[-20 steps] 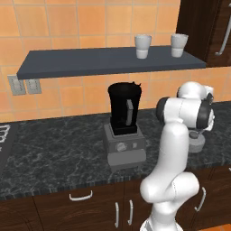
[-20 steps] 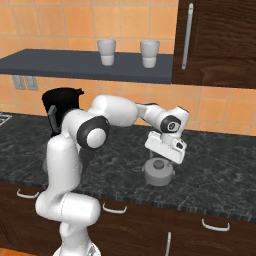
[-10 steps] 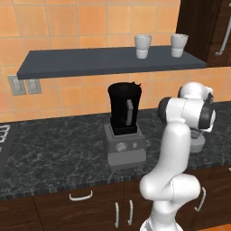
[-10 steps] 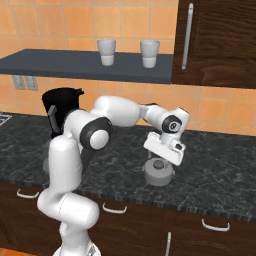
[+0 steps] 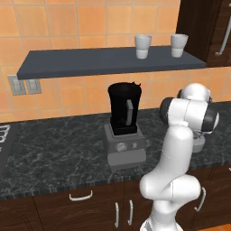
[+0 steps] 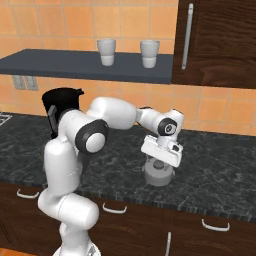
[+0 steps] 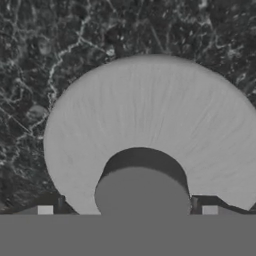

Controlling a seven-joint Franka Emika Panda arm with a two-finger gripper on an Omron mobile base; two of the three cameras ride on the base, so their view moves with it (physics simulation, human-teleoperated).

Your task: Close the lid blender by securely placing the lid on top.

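Note:
The blender [image 5: 123, 113], a tall black jar with no cap on a boxy grey base with a dial, stands mid-counter; the right base view shows its jar [image 6: 60, 106] partly behind my arm. The round grey lid [image 6: 159, 176] lies flat on the dark counter to the blender's right, and its edge [image 5: 198, 143] peeks out past my arm. My gripper [image 6: 159, 165] points straight down just over the lid. In the hand view the lid [image 7: 150, 115] looms large. The gripper [image 7: 127, 210] is open, its fingertips [image 7: 45, 210] straddling the central knob [image 7: 142, 192] without touching it.
A grey shelf [image 5: 90, 61] above the blender carries two white cups [image 5: 142, 46] [image 5: 179, 45]. A dark wood cabinet [image 6: 220, 40] hangs at the right. The counter's front edge [image 6: 150, 202] runs just before the lid. A stove corner [image 5: 2, 135] sits far left.
The hand has sunk slightly toward the lid. The lid and the blender have not moved.

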